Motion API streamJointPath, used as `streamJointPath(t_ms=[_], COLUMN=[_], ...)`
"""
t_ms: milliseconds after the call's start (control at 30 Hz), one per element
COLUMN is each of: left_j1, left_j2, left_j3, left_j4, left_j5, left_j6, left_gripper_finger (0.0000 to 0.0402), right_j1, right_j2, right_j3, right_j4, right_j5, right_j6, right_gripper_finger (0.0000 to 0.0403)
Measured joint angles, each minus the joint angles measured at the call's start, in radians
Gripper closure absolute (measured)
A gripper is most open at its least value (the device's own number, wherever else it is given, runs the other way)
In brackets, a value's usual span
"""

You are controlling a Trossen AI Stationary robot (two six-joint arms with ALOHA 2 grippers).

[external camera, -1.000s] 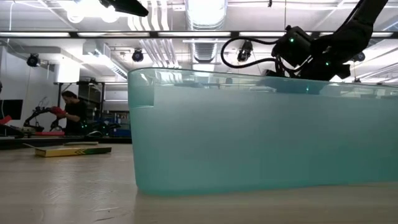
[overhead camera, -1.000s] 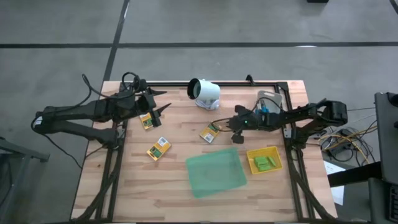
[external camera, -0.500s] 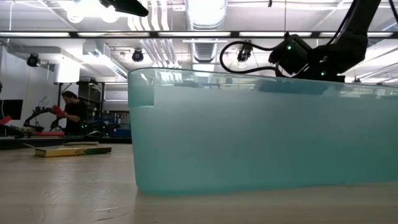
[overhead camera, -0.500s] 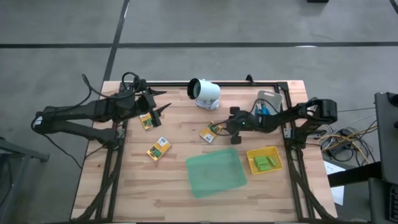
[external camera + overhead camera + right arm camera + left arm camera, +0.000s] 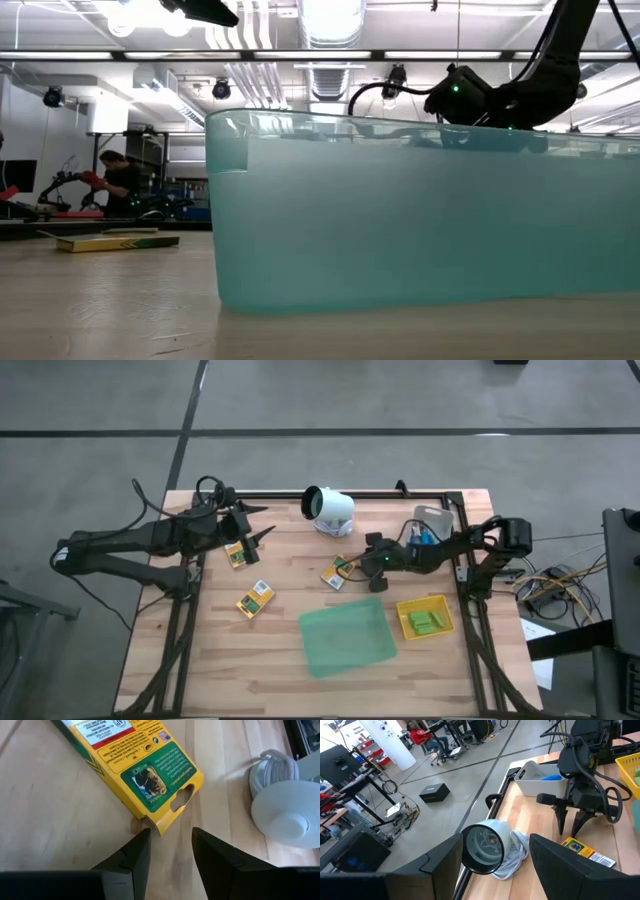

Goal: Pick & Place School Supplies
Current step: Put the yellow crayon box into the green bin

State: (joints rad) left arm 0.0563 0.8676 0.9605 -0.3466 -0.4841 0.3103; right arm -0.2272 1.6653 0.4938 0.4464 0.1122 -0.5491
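Three yellow-and-green packets lie flat on the wooden table: one at the far left (image 5: 236,553), one nearer (image 5: 254,598), one in the middle (image 5: 337,573). My right gripper (image 5: 352,565) is open, fingers pointing down just off the middle packet's end (image 5: 150,775), touching nothing; the left wrist view shows it (image 5: 570,833) above that packet (image 5: 585,853). My left gripper (image 5: 256,526) is open and empty above the far-left packet. Light-green blocks (image 5: 424,622) lie in the yellow tray (image 5: 442,603). Something blue (image 5: 552,777) lies in a white bin (image 5: 432,520).
A flat translucent green tray (image 5: 347,637) lies near the table's front middle; its wall (image 5: 400,220) fills the low view. A white round device (image 5: 328,510) with a coiled cable stands at the far middle. A person (image 5: 118,180) is in the room beyond.
My right gripper has gone toward the table's left edge and a little down, opening wider beside the middle packet. The packets and my left arm have kept still.
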Motion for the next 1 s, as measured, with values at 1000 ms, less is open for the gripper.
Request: streamJointPath(t_ms=[1000], left_j1=[0.0], left_j2=[0.0], left_j3=[0.0], left_j4=[0.001], left_j5=[0.0], left_j6=[0.0], left_gripper_finger=[0.0165], right_j1=[-0.001], right_j2=[0.002], right_j3=[0.036], right_j4=[-0.065], right_j5=[-0.017], right_j6=[0.046], right_gripper_finger=[0.0271])
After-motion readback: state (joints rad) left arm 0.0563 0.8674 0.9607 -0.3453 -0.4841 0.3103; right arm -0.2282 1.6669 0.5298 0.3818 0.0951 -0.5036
